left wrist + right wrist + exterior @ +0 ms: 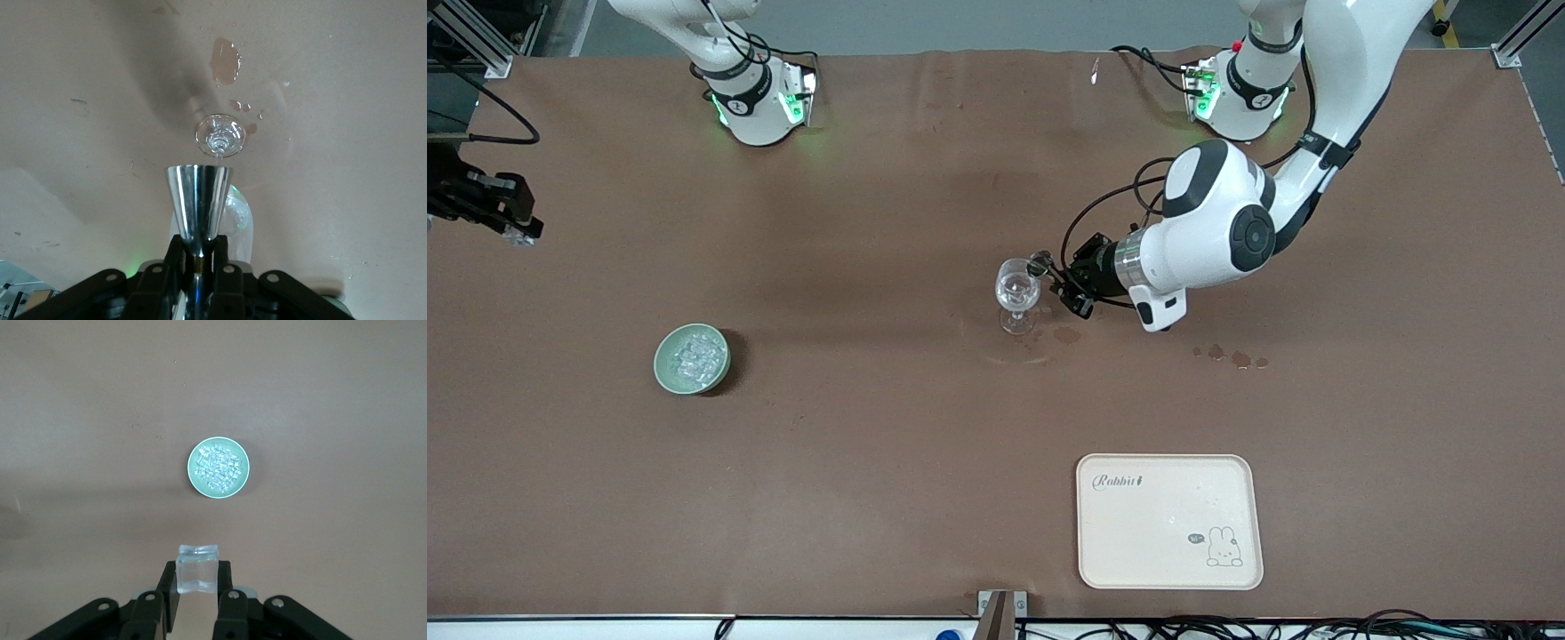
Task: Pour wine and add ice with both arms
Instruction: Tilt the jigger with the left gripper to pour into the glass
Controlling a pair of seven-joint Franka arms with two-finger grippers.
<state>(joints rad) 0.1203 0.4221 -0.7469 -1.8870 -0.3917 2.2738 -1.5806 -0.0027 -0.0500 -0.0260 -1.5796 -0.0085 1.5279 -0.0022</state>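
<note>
Front: my left gripper [1060, 283] tips the jigger [1040, 263] at the glass [1017, 289] to pour; bowl [691, 358] sits toward my right arm's end.
Left wrist: jigger [198, 200] clamped.
Right wrist: right gripper [197, 587] pinches an ice cube [197, 568], ready for the glass.

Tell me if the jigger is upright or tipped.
Tipped: the left gripper holds the jigger sideways, mouth toward the glass.
</note>
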